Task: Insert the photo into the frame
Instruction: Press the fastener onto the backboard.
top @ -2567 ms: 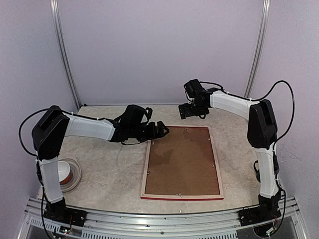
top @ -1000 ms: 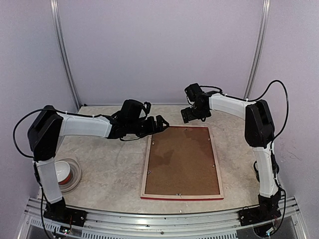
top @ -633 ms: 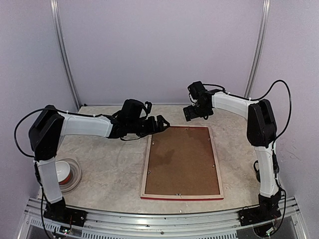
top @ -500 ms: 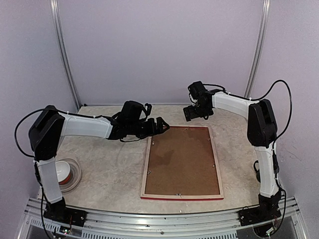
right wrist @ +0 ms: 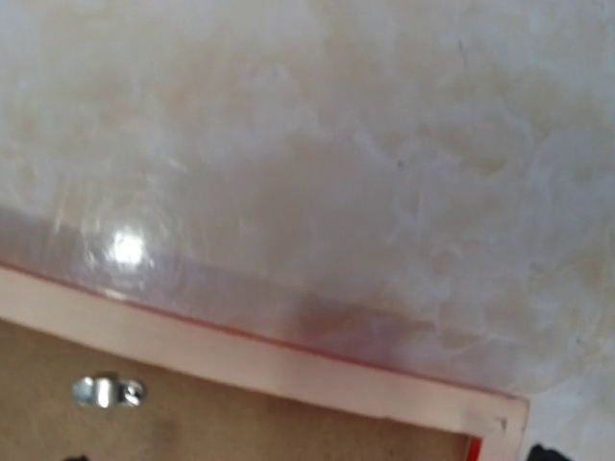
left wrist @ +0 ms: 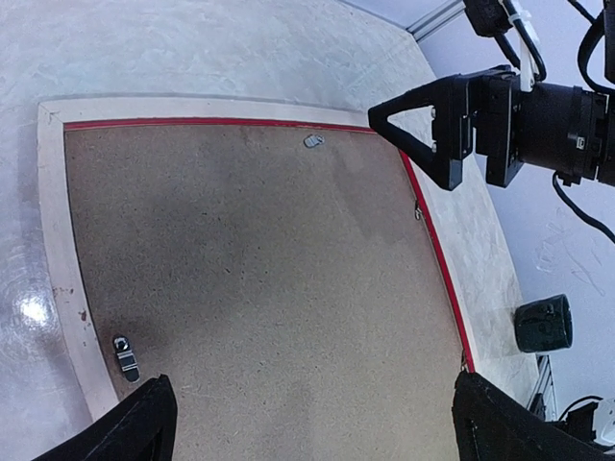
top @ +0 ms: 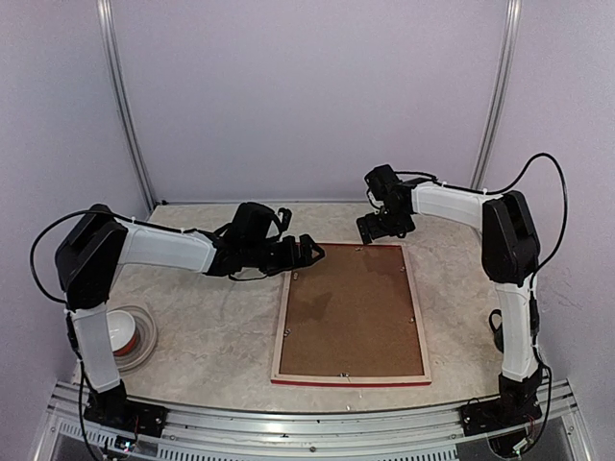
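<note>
The frame (top: pixel 279 336) lies face down at the table's centre, pale wood rear up, with a red edge at the front. A brown backing board (top: pixel 351 312) with small metal clips fills it. The photo is not visible in any view. My left gripper (top: pixel 309 252) hovers over the frame's far left corner. It is open and empty, with its fingertips (left wrist: pixel 144 427) wide apart over the board (left wrist: pixel 250 269). My right gripper (top: pixel 372 230) hangs over the frame's far edge (right wrist: pixel 240 355). Only dark finger specks show at the bottom corners of the right wrist view, far apart and empty.
A white round bowl with a red outside (top: pixel 130 331) sits at the near left of the table. A small black cylinder (left wrist: pixel 543 325) stands off the frame's right side. Clips (left wrist: pixel 125 353) sit on the board's edges. Walls close in the back and sides.
My left gripper has stayed near the frame's far left corner. My right gripper has drifted right and down toward the frame's far edge. The frame has not moved.
</note>
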Robot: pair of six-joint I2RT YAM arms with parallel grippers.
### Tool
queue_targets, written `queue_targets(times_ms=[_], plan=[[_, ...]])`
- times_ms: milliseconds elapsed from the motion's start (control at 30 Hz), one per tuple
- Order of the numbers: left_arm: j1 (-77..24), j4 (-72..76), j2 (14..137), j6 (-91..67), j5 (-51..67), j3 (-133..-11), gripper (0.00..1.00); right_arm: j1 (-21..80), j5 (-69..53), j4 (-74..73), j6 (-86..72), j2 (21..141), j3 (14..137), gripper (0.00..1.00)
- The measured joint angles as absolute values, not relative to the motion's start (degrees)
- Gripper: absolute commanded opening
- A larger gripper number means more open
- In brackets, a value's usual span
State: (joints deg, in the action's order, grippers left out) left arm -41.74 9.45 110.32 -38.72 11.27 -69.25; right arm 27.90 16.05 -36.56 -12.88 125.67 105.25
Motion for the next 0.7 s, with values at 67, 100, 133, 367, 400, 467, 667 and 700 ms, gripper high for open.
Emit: queue_targets(times_ms=[67,100,133,367,400,467,667,700], plan=[[-41.5,9.6,110.4,-38.7,11.6,-69.2,0.99,27.9,16.0,-36.6,-12.9,125.7,104.6,0.99],[-41.4,9.9,110.5,-38.7,11.8,-69.2,0.99,27.9,16.0,-36.7,-12.9,125.7,104.4,0.99],[-41.2,10.1,110.8,-38.7,11.9,-69.2,0.99,27.9,16.1,-36.8,-12.9,125.7,104.1,0.99],[-40.4,11.5,111.9,-38.8,12.9,-67.4,0.99,27.9,16.1,-36.9,-12.5,125.6,102.7,0.99],[-40.4,11.6,112.0,-38.8,13.1,-67.3,0.99,27.9,16.1,-36.9,-12.4,125.6,102.3,0.99],[-40.4,12.0,112.2,-38.8,13.3,-67.0,0.99,27.9,16.2,-36.9,-12.2,125.3,101.9,0.99],[-40.4,13.8,112.9,-39.4,14.1,-66.5,0.99,27.9,16.7,-36.9,-11.8,125.1,101.1,0.99],[-40.4,14.0,113.0,-39.5,14.2,-66.3,0.99,27.9,16.8,-36.9,-11.7,125.1,101.1,0.99]])
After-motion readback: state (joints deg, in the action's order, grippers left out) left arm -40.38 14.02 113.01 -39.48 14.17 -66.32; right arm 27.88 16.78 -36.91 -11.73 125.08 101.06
